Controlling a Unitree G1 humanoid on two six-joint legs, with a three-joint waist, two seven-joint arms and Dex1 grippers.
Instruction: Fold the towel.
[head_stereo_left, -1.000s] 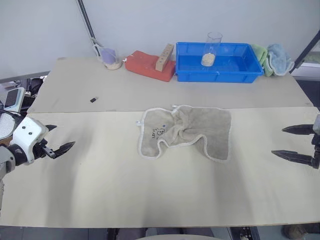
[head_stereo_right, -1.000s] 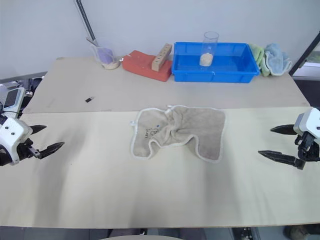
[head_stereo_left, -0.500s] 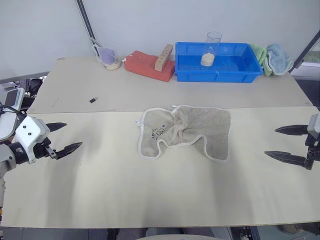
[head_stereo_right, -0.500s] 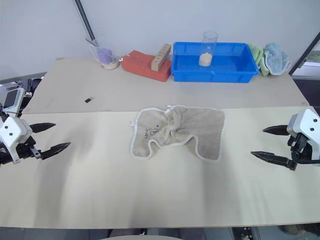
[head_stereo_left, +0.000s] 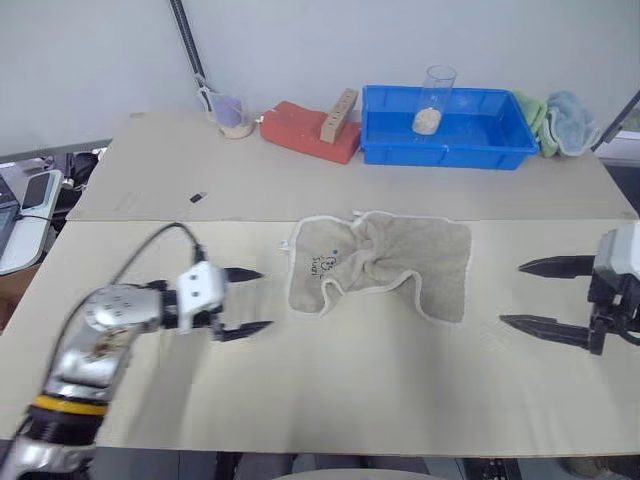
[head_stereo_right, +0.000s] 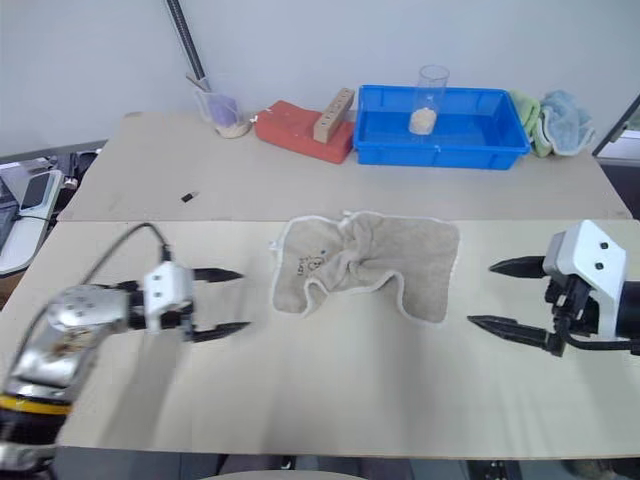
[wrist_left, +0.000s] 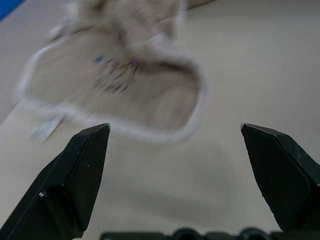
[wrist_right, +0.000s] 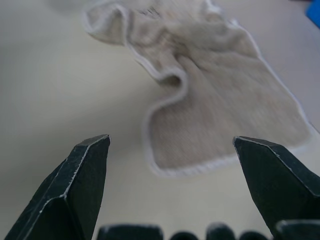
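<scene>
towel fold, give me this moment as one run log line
phase: approach | towel: crumpled on table, unfolded, untouched | left gripper: open, beside towel's left edge | right gripper: open, off towel's right edge

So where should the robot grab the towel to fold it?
Probably its two near corners. The towel lies rumpled, its white-edged ends facing each side. The open left gripper could come from the left at the emblem corner, and the open right gripper from the right, each pinching the thin piped edge.

Both tools (head_stereo_left: 248, 300) (head_stereo_left: 535, 293) wide open
</scene>
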